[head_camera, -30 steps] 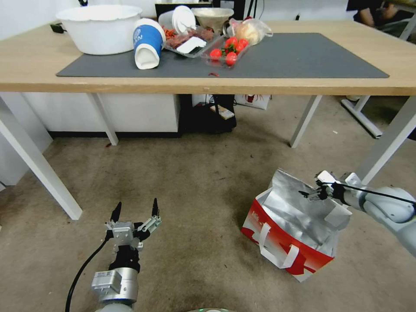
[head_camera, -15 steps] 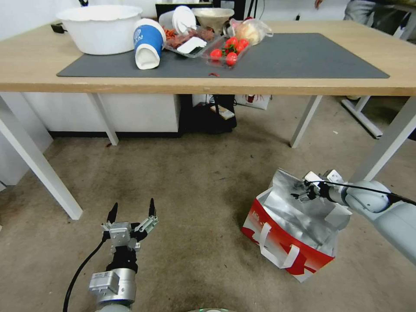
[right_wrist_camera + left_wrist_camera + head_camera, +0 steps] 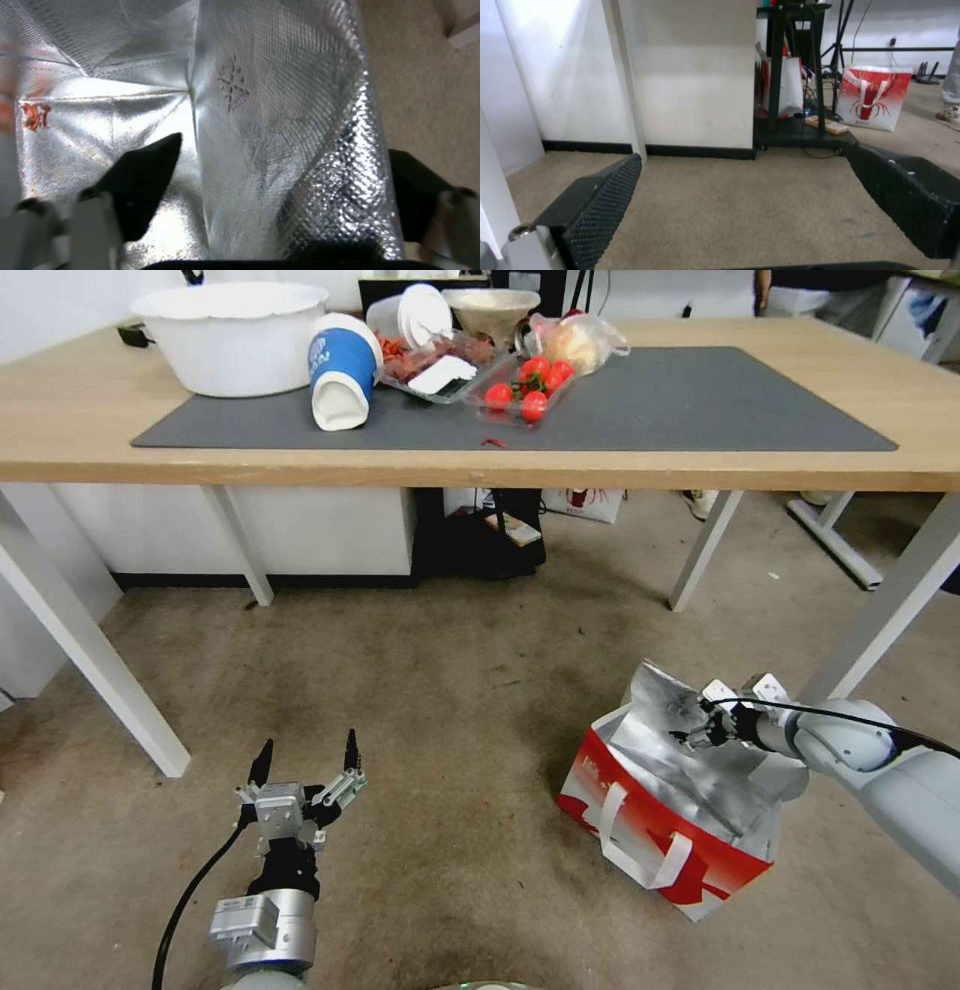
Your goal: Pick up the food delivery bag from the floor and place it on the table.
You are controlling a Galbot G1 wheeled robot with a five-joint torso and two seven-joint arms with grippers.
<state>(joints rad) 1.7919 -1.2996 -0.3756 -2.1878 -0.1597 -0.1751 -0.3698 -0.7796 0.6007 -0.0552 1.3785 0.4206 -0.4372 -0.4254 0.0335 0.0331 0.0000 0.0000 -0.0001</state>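
Right gripper [image 3: 692, 732] has slid a bit further in over the food delivery bag [image 3: 668, 800] since 1 s ago. Its jaws are standing apart, w/ one finger [image 3: 142, 176] inside the silver lining and the other outside, so the bag's wall is sitting between them, not pinched. Bag is resting on the floor [image 3: 450, 710], just in front of the table [image 3: 480, 465]. Left gripper [image 3: 305, 760] is hanging low over the floor w/ fingers spread wide, holding nothing.

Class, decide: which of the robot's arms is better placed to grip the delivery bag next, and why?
Right. The right end effector is open, straddling the foil wall of the food delivery bag. The left end effector hangs open over bare floor, well away from it.
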